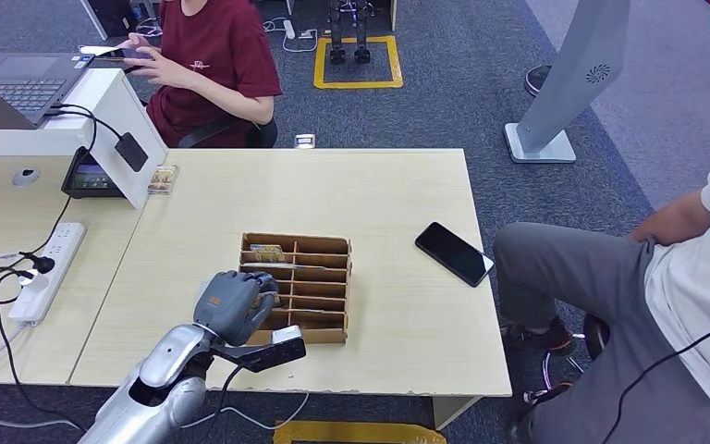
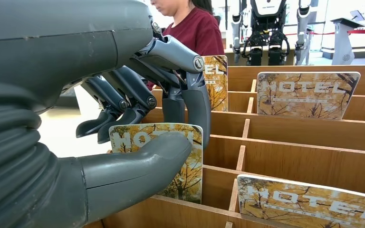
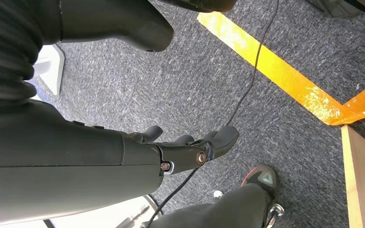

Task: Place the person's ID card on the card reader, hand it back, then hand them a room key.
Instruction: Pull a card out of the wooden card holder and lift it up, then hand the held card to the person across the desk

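A wooden slotted box (image 1: 319,282) stands mid-table and holds several hotel room key cards. My left hand (image 1: 236,305) is curled over the box's near left corner. In the left wrist view its thumb (image 2: 138,161) lies flat on the face of one key card (image 2: 190,166) standing in a slot, while its fingers (image 2: 197,109) come down at the card's top edge. More key cards (image 2: 309,92) (image 2: 309,204) stand in other slots. My right hand (image 3: 185,152) hangs over the carpet, fingers spread and holding nothing.
A black phone-like slab (image 1: 454,252) lies on the table to the right. One person in grey trousers (image 1: 592,277) sits at the right edge; another in a red shirt (image 1: 208,55) sits behind the desk. A small black screen device (image 1: 92,178) and power strip (image 1: 51,268) lie left.
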